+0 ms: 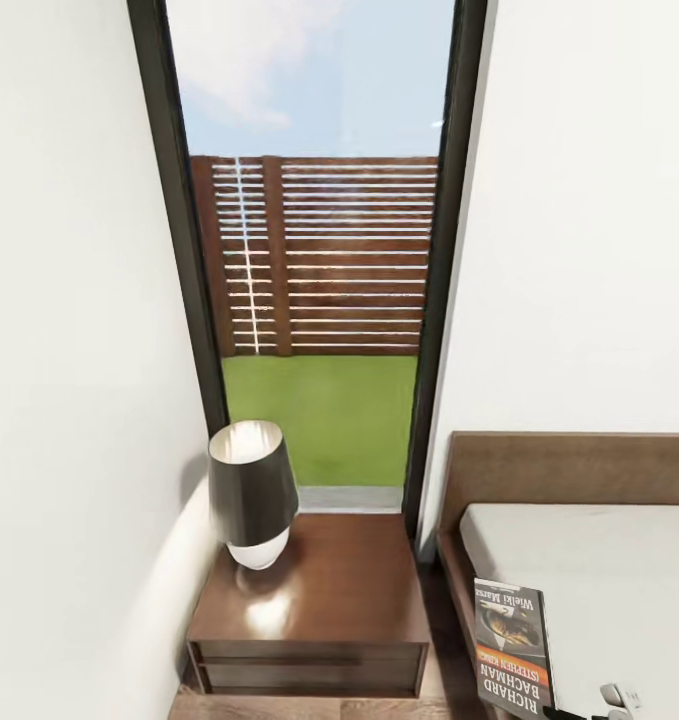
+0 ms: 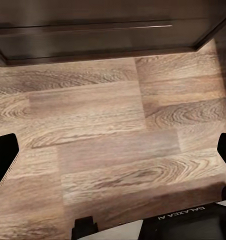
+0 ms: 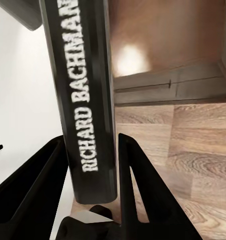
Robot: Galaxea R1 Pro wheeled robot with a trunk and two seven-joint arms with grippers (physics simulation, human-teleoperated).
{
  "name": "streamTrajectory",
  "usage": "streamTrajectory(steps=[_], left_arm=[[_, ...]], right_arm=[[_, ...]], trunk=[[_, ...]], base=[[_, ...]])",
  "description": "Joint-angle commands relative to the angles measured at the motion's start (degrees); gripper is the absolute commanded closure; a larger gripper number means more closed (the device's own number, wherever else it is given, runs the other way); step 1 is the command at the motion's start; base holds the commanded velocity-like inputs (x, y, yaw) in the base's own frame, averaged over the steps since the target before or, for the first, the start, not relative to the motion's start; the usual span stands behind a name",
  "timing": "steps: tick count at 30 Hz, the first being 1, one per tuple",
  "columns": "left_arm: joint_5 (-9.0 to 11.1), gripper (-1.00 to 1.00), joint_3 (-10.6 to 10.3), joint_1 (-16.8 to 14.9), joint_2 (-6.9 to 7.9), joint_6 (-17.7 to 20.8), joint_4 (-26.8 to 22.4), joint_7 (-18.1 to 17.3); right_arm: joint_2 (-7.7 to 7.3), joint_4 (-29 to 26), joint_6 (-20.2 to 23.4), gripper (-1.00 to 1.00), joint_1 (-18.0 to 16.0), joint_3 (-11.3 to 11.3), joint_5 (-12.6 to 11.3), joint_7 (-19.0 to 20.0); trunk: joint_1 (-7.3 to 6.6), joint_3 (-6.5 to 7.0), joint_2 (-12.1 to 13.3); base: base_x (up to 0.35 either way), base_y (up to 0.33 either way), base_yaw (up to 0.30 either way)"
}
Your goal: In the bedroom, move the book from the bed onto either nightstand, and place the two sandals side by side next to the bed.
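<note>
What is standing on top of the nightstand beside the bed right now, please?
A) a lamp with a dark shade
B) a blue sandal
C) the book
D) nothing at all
A: a lamp with a dark shade stands on the nightstand; the book is over the bed's edge.

lamp (image 1: 252, 493) crowding nightstand (image 1: 349, 585) left-rear corner, right side bare

Book (image 1: 513, 650) at bed's (image 1: 589, 560) edge, beside nightstand (image 1: 329, 590).
</note>
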Motion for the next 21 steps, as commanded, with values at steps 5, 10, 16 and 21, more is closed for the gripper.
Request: streamTrajectory(steps=[5,10,16,21], left_arm=[[-0.55,-1.0,0.49,-0.05,0.01,-0.2,0.04,-0.15],[-0.55,-1.0,0.49,-0.05,0.01,-0.2,0.04,-0.15],[-0.55,-1.0,0.49,-0.05,0.01,-0.2,0.04,-0.15],[-0.55,-1.0,0.49,-0.05,0.01,-0.2,0.04,-0.15]], right_arm=[[-0.02,0.01,0.46,1.0,-0.05,0.07,-0.65,0.16],[-0.05,0.01,0.46,1.0,-0.05,0.06,-0.65,0.16],[-0.03,0.01,0.46,1.0,-0.05,0.07,-0.65,0.16],[-0.02,0.01,0.46,1.0,-0.05,0.07,-0.65,0.16]], trunk=[[0.05,-0.09,-0.07],[0.05,-0.09,-0.07],[0.05,-0.09,-0.07],[0.05,-0.09,-0.07]], base=[[0.327,0.0,0.0],[0.327,0.0,0.0],[0.327,0.0,0.0],[0.327,0.0,0.0]])
